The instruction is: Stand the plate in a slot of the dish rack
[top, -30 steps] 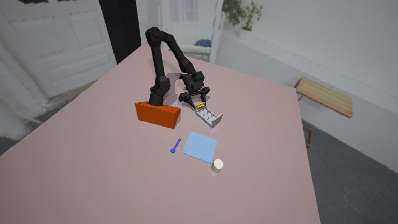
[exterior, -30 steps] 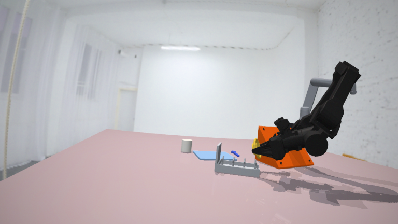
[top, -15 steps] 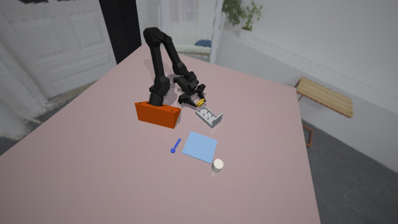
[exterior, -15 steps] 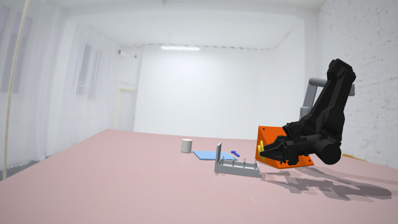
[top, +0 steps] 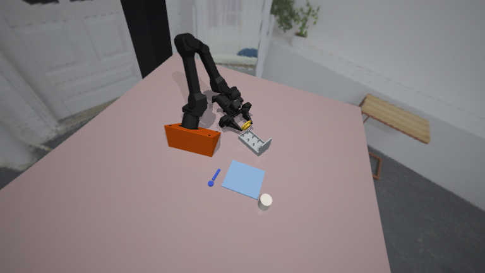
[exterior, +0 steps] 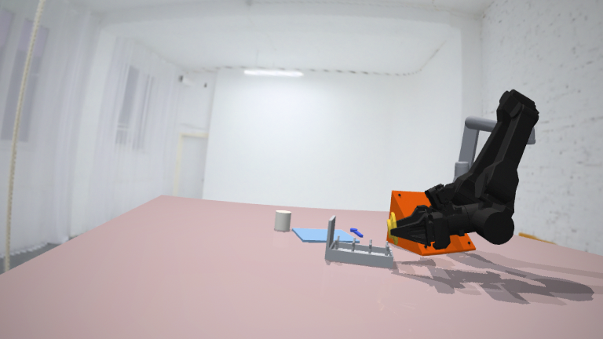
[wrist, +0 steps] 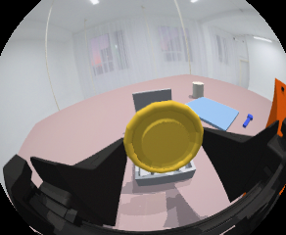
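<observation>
The yellow plate [top: 246,125] [exterior: 391,227] [wrist: 164,139] is held by its rim between the two fingers of my gripper [top: 246,126] [exterior: 392,228] [wrist: 164,137]. The plate is about upright, its face toward the wrist camera. It hangs in the air at the near end of the grey dish rack [top: 257,151] [exterior: 359,259] [wrist: 166,179], at the end away from the rack's tall end wall. In the exterior view the plate is a little above the rack's pegs. In the wrist view it hides much of the rack, including most pegs.
A light blue square board [top: 244,179] [exterior: 320,235] [wrist: 213,113] lies beyond the rack. A cream cup [top: 264,201] [exterior: 283,220] [wrist: 198,89] stands near its far corner, and a blue spoon [top: 215,174] [exterior: 356,232] [wrist: 248,120] lies beside it. The orange arm base [top: 192,141] [exterior: 407,210] [wrist: 284,105] stands to one side.
</observation>
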Motion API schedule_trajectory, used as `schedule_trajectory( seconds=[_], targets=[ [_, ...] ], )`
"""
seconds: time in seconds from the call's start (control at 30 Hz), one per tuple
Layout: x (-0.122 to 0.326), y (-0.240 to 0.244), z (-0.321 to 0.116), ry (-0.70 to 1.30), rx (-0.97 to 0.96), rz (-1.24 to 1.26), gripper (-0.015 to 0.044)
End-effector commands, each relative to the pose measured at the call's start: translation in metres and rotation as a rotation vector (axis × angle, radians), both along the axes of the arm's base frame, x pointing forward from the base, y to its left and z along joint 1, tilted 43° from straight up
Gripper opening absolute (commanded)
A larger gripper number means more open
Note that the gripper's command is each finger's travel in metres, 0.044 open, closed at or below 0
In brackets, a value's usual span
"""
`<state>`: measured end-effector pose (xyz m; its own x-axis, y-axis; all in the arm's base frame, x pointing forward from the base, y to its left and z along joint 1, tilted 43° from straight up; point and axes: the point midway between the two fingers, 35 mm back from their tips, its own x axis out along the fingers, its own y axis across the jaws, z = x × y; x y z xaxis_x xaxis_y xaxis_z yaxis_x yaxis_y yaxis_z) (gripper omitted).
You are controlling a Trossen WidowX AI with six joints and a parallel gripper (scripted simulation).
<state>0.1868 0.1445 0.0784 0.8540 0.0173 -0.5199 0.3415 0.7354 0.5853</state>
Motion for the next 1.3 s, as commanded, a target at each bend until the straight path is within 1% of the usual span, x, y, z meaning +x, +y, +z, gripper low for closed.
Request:
schedule_trajectory(
  seconds=[0.0, 0.77, 0.9, 1.03, 1.27],
  targets=[
    [0.004, -0.003, -0.004, 0.004, -0.011, 0.002, 0.0000],
    [0.031, -0.005, -0.013, -0.005, 0.011, -0.003, 0.0000],
    [0.030, -0.002, -0.016, -0.005, 0.013, -0.003, 0.0000],
    [0.026, 0.010, -0.030, -0.007, 0.018, -0.003, 0.0000],
    [0.027, 0.009, -0.027, 0.000, 0.016, 0.008, 0.0000]
  ],
)
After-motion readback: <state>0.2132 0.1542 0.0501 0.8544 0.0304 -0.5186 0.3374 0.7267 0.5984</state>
